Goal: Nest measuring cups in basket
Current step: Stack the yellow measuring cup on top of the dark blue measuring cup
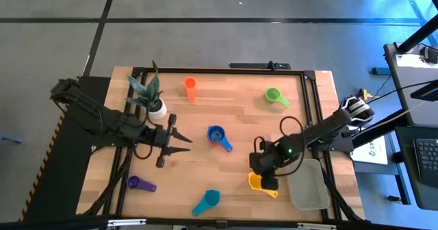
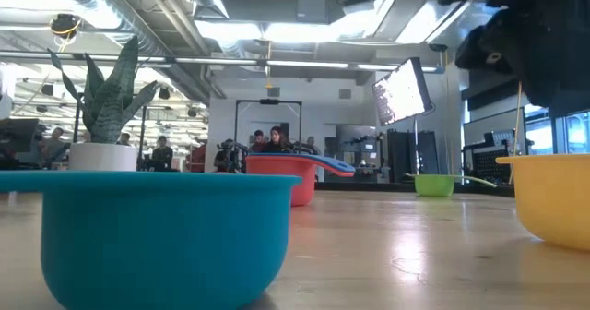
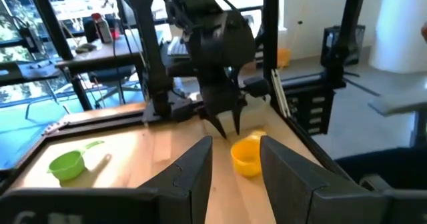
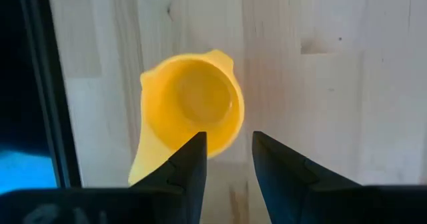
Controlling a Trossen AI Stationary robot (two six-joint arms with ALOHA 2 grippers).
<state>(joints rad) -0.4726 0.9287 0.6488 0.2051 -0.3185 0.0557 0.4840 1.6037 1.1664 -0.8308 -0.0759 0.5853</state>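
While the left gripper (image 1: 179,138) waits over the bare planks near the white plant pot (image 1: 157,109), its two dark tapered fingers parted with nothing between them, the right gripper (image 4: 227,159) hangs straight above the yellow measuring cup (image 4: 193,114). Its blunt black fingers stand a little apart, and the cup's smooth round rim shows just beyond their tips; the fingers hold nothing. In the left wrist view that same cup (image 3: 246,156) sits upright on the table under the right arm's pointed fingertips.

The yellow cup lies close beside the basket (image 1: 308,184), a translucent greyish tub with rounded corners at the table's right front corner, and is outside it. The other cups are scattered over the pale, grained wooden tabletop (image 1: 233,100), most of them well apart: an orange one (image 1: 189,87) at the far side, a green one (image 1: 274,96) to its right, a blue one nested in a red one (image 1: 217,136) near the middle, a purple one (image 1: 138,183) and a teal one (image 1: 207,201) along the front edge. Each is glossy plastic, round-bowled with a short flat handle.
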